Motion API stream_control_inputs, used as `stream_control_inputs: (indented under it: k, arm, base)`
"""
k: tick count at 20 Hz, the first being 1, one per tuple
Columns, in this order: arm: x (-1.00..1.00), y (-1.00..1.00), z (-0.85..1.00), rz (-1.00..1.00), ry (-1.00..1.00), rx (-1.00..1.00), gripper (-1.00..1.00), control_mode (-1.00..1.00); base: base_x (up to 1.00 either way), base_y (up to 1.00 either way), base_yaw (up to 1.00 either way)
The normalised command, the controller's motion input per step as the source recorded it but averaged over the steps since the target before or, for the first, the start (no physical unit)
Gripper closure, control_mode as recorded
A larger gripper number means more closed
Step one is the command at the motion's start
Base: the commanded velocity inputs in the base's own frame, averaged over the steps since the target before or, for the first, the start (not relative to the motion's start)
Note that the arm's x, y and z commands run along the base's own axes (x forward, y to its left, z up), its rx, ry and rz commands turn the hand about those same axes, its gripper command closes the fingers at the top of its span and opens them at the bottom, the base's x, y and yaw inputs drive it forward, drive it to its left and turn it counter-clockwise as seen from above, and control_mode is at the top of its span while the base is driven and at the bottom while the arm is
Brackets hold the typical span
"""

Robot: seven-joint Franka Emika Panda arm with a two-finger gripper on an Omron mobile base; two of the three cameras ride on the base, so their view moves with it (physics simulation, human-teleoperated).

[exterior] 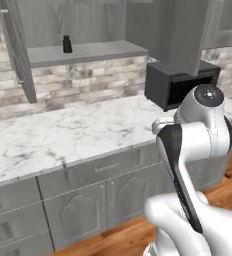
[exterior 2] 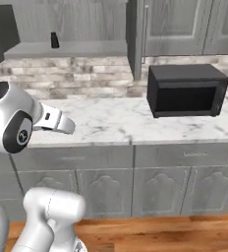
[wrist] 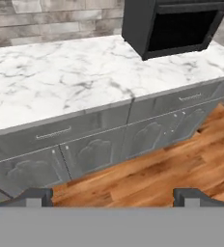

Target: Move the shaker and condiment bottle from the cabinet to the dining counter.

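Item one, the shaker (exterior: 67, 44): I see a small all-black piece with a tapering top, standing upright on the grey inner shelf of the cabinet (exterior: 85, 51), whose doors hang open on either side; from my right base camera it sits toward the left of that shelf. Item two, the gripper (wrist: 113, 195): in my hand camera its two dark fingertips (wrist: 35, 195) rise at the bottom corners, far apart, so I read the jaws as spread wide with nothing between them. The hand looks down over the edge of a white marble worktop (wrist: 61, 82), past grey drawer fronts (wrist: 53, 132) to a wooden floor (wrist: 147, 176). Relation of the two: the shaker is well above and well apart from the hand, up on the wall shelf behind the worktop, while the hand hangs low in front of the counter edge. Item three, a black microwave (exterior 2: 187, 90), resting on the worktop to the right below the closed upper doors. Item four, a brick backsplash (exterior 2: 76, 74) between shelf and worktop. The shaker is small in both base views, so I cannot make out finer detail of its top.
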Motion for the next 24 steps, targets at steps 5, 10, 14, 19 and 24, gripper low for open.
stream_control_inputs:
  k: [5,10,14,19,24]
  arm:
    - [0.00,0.00,0.00,0.00,0.00,0.00,-1.00,1.00]
    - [0.00,0.00,0.00,0.00,0.00,0.00,-1.00,1.00]
    - [0.00,0.00,0.00,0.00,0.00,0.00,-1.00,1.00]
    - [0.00,0.00,0.00,0.00,0.00,0.00,-1.00,1.00]
    - [0.00,0.00,0.00,0.00,0.00,0.00,-1.00,1.00]
  base:
    - [0.54,0.01,0.54]
    - [0.64,0.00,0.48]
    - [0.83,-0.07,0.27]
    - [0.73,-0.14,0.06]
    - [0.64,-0.07,0.00]
